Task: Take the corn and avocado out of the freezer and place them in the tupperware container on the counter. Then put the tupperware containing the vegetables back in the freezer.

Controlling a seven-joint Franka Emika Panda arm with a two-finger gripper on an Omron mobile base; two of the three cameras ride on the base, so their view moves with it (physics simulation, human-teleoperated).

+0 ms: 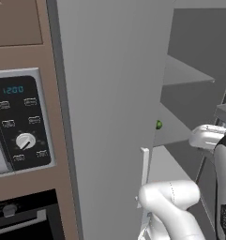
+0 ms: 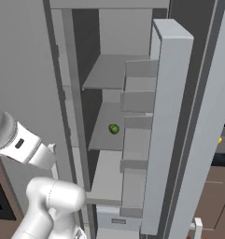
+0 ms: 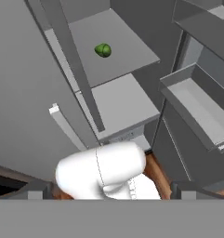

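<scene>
The freezer (image 2: 132, 74) stands open, its grey shelves on show. The dark green avocado (image 2: 114, 129) lies alone on the middle shelf; it also shows as avocado (image 1: 158, 124) and avocado (image 3: 103, 49). My gripper (image 3: 111, 191) hangs back outside the cabinet, well short of the fruit, fingertips (image 3: 37, 190) wide apart and open with nothing between them. The corn is not on the visible shelves. A tiny yellow spot (image 2: 220, 139) sits above the black counter (image 2: 223, 160) past the door's edge, too small to identify. The tupperware container is out of view.
The open door (image 2: 172, 116) with its grey bins (image 3: 197, 102) stands right of the shelves. The shut left door (image 1: 109, 108) carries a white bar handle (image 1: 145, 168). A dark control panel (image 1: 20, 122) and a black oven (image 1: 20, 220) are at far left.
</scene>
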